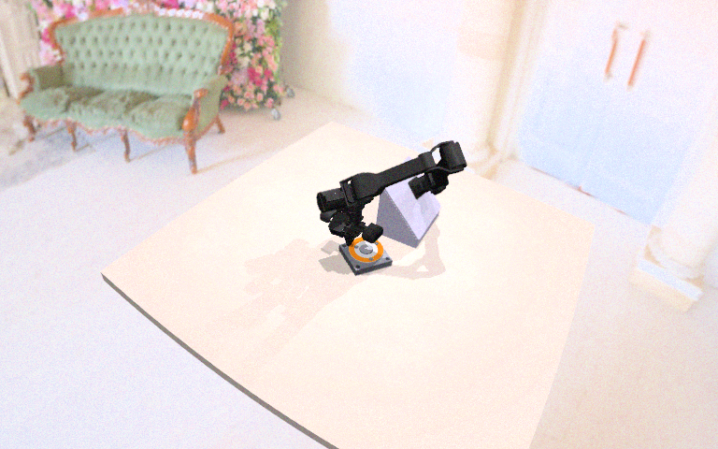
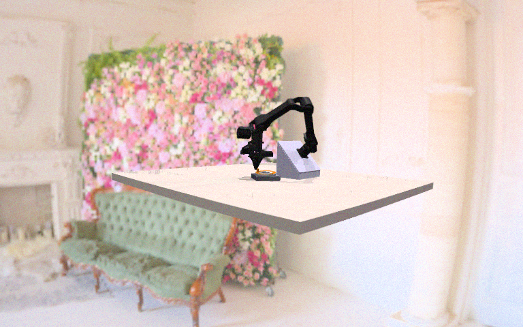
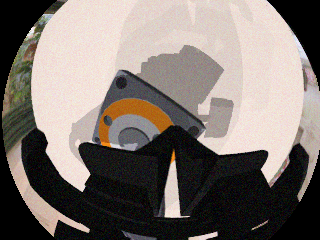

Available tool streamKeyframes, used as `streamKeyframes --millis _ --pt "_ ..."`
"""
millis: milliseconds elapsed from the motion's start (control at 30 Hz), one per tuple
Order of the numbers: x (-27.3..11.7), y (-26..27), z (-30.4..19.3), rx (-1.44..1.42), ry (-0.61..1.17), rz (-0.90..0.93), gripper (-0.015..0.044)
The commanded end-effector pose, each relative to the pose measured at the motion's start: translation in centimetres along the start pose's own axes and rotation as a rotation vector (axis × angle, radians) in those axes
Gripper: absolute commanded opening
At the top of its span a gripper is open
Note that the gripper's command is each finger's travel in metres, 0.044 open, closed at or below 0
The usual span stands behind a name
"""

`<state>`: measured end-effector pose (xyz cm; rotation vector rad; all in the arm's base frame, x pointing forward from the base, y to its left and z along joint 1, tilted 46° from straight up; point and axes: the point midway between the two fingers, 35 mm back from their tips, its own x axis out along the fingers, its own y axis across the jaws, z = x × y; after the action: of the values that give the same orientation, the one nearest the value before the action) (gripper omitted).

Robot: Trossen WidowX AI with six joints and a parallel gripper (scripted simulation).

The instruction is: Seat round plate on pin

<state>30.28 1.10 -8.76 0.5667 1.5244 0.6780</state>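
Observation:
The round plate [image 1: 380, 253] [image 2: 272, 172] [image 3: 135, 106], an orange ring around a pale middle, sits around the grey post [image 1: 366, 248] [image 3: 132, 137] on the dark square base [image 1: 381, 262] [image 2: 265, 178] [image 3: 145, 90]. The orange tab [image 2: 257, 169] stands up at the plate's left side in the exterior view. My gripper [image 1: 349, 242] [image 2: 256, 168] [image 3: 174, 130] is shut and empty, tips down beside the tab; contact cannot be told. A dark round spot [image 3: 107, 120] shows on the ring. Fingers hide part of the plate and the tab in the wrist view. The pin and the tab's hole cannot be made out.
A pale lilac wedge block [image 1: 396, 217] [image 2: 287, 163] stands close behind the base, beneath the arm, with the arm's foot on its slope. The base rests on a cream table top [image 1: 423, 339] [image 2: 308, 202], whose edges lie well away from it.

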Motion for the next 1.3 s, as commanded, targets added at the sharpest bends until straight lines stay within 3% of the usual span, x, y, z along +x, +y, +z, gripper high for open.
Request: streamKeyframes --millis 0,1267 --pt "0.3 -0.2 -0.7 -0.002 0.012 -0.001 0.0" --pt "0.0 -0.6 -3.7 -0.001 0.013 -0.001 0.0"
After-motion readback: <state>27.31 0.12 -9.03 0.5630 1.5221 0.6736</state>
